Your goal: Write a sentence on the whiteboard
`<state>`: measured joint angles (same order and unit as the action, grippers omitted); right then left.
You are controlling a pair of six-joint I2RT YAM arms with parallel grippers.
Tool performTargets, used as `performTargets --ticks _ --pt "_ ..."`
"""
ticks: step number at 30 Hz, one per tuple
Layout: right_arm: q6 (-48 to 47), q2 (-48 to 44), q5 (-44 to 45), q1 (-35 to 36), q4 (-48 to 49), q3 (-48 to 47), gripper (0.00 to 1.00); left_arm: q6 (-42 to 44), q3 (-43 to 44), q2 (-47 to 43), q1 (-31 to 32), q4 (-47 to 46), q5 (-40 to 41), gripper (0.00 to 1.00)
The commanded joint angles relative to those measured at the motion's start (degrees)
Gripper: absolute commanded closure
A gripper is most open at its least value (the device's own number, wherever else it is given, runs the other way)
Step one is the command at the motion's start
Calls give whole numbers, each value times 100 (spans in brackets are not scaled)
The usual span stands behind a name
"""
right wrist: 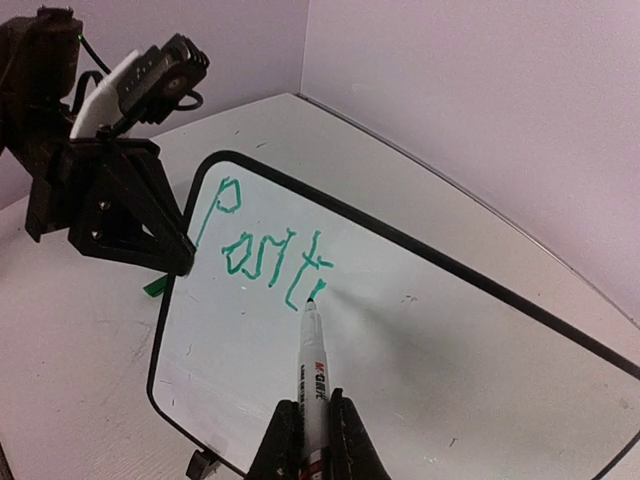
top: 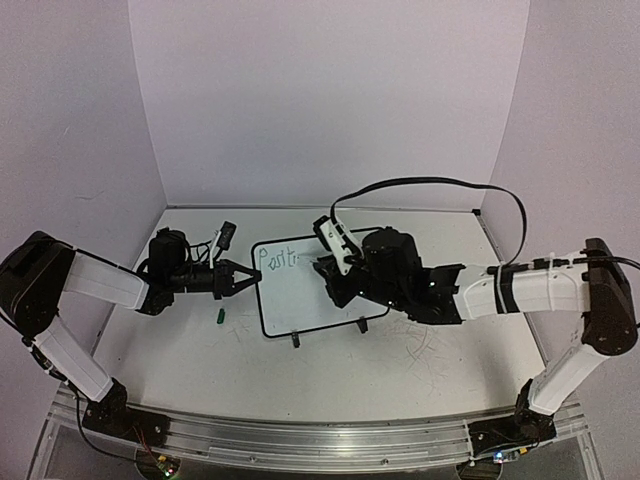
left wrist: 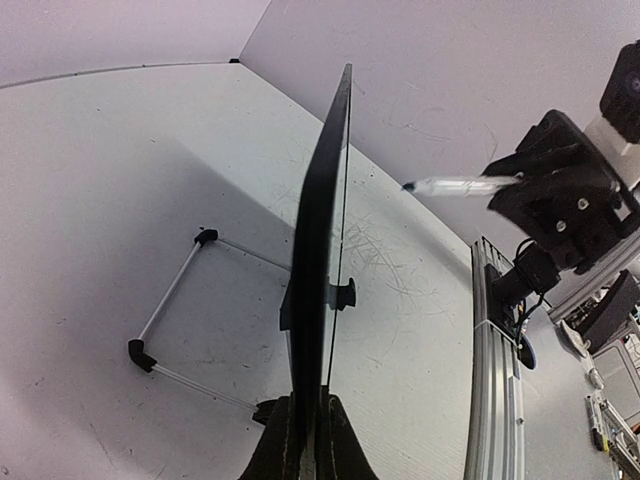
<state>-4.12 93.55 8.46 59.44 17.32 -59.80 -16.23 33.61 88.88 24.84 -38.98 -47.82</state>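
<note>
The whiteboard (top: 312,290) stands tilted mid-table on its black feet. Green letters reading "Positi" (right wrist: 265,250) run along its upper left; they also show in the top view (top: 279,257). My left gripper (top: 248,279) is shut on the board's left rim; in the left wrist view the board (left wrist: 322,215) is seen edge-on between its jaws. My right gripper (right wrist: 313,432) is shut on a white marker (right wrist: 313,375) whose tip is held off the board, in front of the last letter. The right gripper (top: 335,268) is over the board's right part.
A small green marker cap (top: 219,317) lies on the table left of the board. The wire stand (left wrist: 175,290) reaches out behind the board. Faint grey scribbles (top: 420,345) mark the tabletop. White walls close the back and sides.
</note>
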Motion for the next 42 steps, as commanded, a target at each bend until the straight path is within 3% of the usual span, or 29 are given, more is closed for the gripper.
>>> performTargets --ticks 1,10,42 --pt "-68 -579 54 -34 210 181 100 221 14 -221 3 -269 18 100" --pt "-585 -221 9 -57 175 -155 100 206 2 -263 4 -258 71 100" --pt "-690 -38 -21 -57 140 -160 100 208 4 -281 4 -227 166 100"
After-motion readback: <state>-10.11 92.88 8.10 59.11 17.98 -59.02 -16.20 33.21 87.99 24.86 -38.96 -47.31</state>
